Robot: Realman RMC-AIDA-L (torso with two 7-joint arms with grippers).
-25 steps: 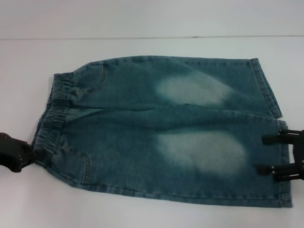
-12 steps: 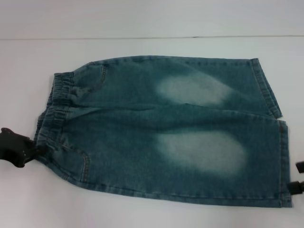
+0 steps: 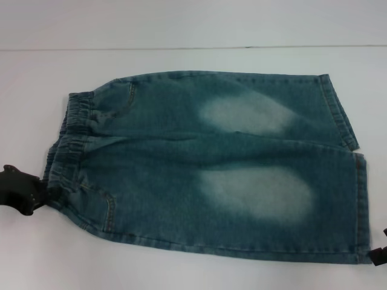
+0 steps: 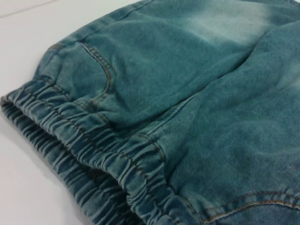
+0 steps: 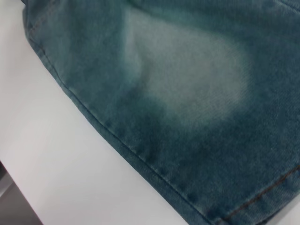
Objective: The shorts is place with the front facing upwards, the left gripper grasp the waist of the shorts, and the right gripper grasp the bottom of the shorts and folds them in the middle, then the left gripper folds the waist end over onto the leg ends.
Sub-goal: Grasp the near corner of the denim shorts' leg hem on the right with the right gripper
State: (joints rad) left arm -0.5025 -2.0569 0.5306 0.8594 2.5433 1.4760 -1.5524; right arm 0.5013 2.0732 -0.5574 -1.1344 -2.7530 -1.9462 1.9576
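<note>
Shorts (image 3: 205, 169) flat on table (image 3: 181, 24), waist (image 3: 69, 142) left, hems (image 3: 357, 199) right

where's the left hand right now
In the head view, the left hand sits at the table's left edge, against the near end of the shorts' puckered waistband. Only a sliver of the right hand shows, at the lower right corner.

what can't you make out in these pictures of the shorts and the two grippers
- Right gripper: head view's edge cuts it to a sliver; open or shut unknown.
- Left gripper at the waist: fingers unclear in the head view, absent from its wrist view.
- Shorts: underside hidden against the table.
</note>
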